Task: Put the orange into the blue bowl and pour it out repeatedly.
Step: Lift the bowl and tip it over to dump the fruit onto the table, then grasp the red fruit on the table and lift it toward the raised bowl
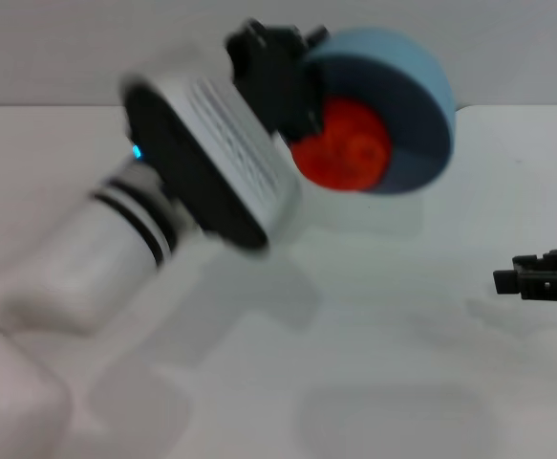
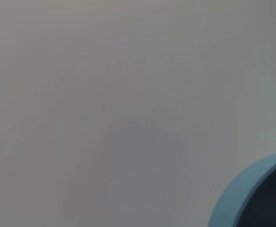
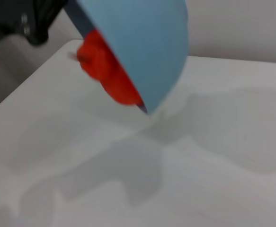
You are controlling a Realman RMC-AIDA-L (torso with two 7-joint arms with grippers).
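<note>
Orange (image 1: pixel 343 145) sits at the mouth of the blue bowl (image 1: pixel 407 91), which is lifted clear of the white table (image 1: pixel 402 363) and tipped steeply on its side, toward the far middle of the scene. The left gripper (image 1: pixel 280 72) is clamped on the bowl's rim at its left edge, holding the bowl in the air with the opening turned toward the near side. In the right wrist view the fruit already bulges past the lower lip, so it looks about to drop out.

The main risk is the fall itself: from this height the round fruit could bounce and roll across the smooth table, perhaps off an edge or out of easy reach. A grip on only one edge of a glossy rim could also let the bowl swing or slip.

The right gripper (image 1: pixel 544 275) waits low at the right edge, near the table; how far its fingers are open cannot be made out.
</note>
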